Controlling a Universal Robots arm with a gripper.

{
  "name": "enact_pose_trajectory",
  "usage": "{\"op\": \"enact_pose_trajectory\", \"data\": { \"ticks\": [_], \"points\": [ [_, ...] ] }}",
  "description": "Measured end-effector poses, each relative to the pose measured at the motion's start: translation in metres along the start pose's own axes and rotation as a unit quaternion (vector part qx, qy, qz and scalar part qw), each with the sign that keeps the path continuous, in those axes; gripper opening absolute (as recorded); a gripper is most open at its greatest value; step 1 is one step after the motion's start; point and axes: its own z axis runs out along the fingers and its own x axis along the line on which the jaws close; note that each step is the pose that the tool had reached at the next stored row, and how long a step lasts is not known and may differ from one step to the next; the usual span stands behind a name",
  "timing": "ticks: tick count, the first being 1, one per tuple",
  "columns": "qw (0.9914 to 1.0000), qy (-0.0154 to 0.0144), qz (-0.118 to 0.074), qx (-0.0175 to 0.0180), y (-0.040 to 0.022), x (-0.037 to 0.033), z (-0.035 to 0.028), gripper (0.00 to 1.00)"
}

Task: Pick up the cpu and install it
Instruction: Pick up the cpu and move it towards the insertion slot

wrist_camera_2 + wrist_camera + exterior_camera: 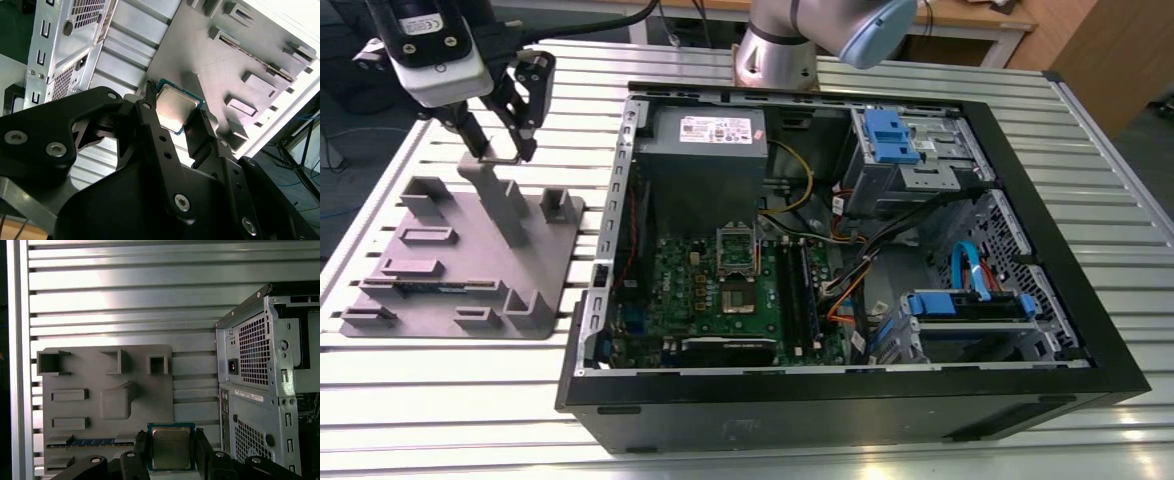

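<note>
The cpu, a small square chip with a silvery top and a thin dark rim, sits between my gripper's two black fingers, one on each of two opposite edges. In the second wrist view the cpu is lifted clear of the grey plastic tray behind it, with the gripper shut on it. In the exterior view my gripper hangs over the far end of the tray, just above its tall post. The motherboard lies in the open computer case, its silver socket frame standing open.
The open black computer case fills the exterior view's right, with a power supply, blue drive bays and loose cables inside. The tray carries several upright posts and slots. A slatted metal table lies under everything.
</note>
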Motion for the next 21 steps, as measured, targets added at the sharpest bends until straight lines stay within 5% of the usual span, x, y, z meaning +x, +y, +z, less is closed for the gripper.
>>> {"op": "enact_pose_trajectory", "data": {
  "ticks": [21],
  "points": [
    [1.00000,0.0000,0.000,0.0000,0.0007,-0.0109,0.0003,0.47]
  ]
}}
